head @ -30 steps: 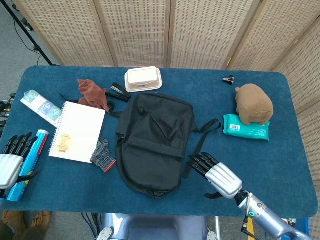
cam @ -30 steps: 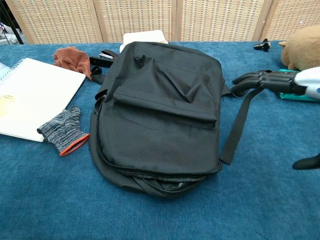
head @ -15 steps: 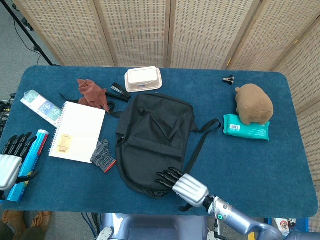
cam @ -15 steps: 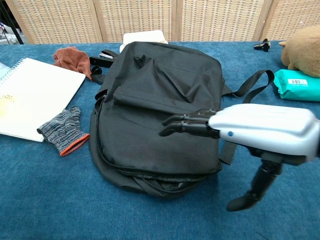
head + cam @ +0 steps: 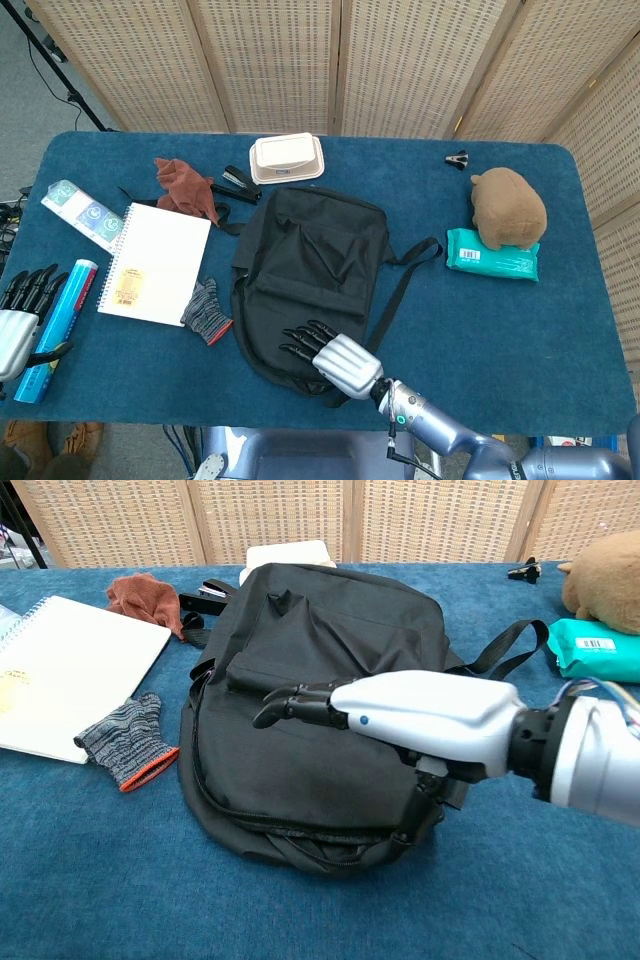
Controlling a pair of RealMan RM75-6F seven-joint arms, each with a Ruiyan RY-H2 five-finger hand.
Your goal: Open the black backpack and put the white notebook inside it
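Observation:
The black backpack (image 5: 310, 270) (image 5: 330, 650) lies flat at the table's middle, its zipper running along the near and left edge. The white spiral notebook (image 5: 155, 263) (image 5: 60, 675) lies to its left. My right hand (image 5: 335, 360) (image 5: 400, 710) hovers over the backpack's near part, fingers stretched out toward the left and holding nothing; its thumb hangs down by the near edge. My left hand (image 5: 20, 320) hovers at the table's far left edge beside a blue tube (image 5: 55, 325), fingers apart and empty. The chest view does not show the left hand.
A grey glove (image 5: 207, 312) (image 5: 125, 740) lies between notebook and backpack. Behind them lie a rust cloth (image 5: 183, 186), a black stapler (image 5: 240, 182) and a white box (image 5: 287, 158). At the right sit a brown plush (image 5: 510, 206), a teal wipes pack (image 5: 492, 254) and a black clip (image 5: 459, 158).
My right hand has swept leftward from beside the shoulder strap to above the backpack's near part. The left hand stayed at the table's edge.

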